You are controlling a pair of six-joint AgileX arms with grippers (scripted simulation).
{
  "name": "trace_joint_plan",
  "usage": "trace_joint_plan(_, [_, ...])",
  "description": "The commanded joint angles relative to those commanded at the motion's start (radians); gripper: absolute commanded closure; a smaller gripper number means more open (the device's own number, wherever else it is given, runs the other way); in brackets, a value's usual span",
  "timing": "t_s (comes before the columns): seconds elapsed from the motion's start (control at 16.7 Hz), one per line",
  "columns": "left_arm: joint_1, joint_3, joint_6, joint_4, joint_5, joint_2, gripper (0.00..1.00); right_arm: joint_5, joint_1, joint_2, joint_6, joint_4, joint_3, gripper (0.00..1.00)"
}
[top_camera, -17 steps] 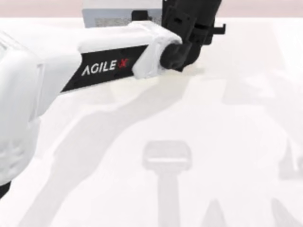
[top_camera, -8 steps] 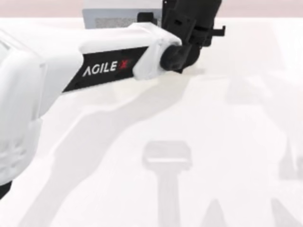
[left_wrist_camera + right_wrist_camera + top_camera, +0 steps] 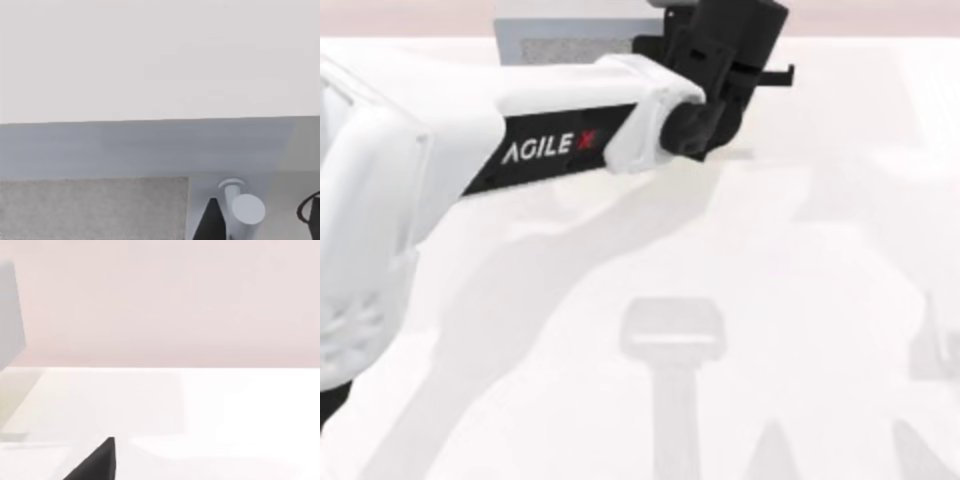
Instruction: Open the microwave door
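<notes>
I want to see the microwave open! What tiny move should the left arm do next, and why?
Probably bring the left gripper onto the handle of the microwave, ready to pull the door open. The left wrist view shows a jaw on either side of the door's round handle, with the mesh window close beside it. The right arm is out of the top view.

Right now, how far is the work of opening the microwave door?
Done: the left arm has reached the microwave at the table's far edge. In hand: the left gripper sits by a pale cylindrical handle beside the door's mesh window; whether it grips the handle I cannot tell. Left: the microwave door cannot be seen swung out, so the pull seems still to come. The right arm is out of the top view.
</notes>
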Motion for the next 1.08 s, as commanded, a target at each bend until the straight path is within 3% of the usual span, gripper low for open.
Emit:
trace_joint_plan(0.3, [0.0, 0.0, 0.0, 0.0, 0.0, 0.0, 1.0, 0.0, 0.0, 0.0, 0.0, 0.0, 0.0, 0.0])
trace_joint_plan(0.36, [-0.057, -0.048, 0.002, -0.011, -0.002, -0.024, 1.0, 0.0, 0.0, 0.0, 0.0, 0.0, 0.0, 0.0])
trace_joint_plan(0.6, [-0.054, 0.018, -0.014, -0.077, 0.014, 0.008, 1.0, 0.0, 0.0, 0.0, 0.0, 0.0, 0.0, 0.0])
trace_joint_plan(0.78, [-0.044, 0.168, -0.048, -0.237, 0.048, 0.072, 1.0, 0.0, 0.0, 0.0, 0.0, 0.0, 0.0, 0.0])
trace_joint_plan(1.08, [-0.017, 0.522, -0.13, -0.658, 0.139, 0.204, 1.0, 0.0, 0.0, 0.0, 0.0, 0.0, 0.0, 0.0])
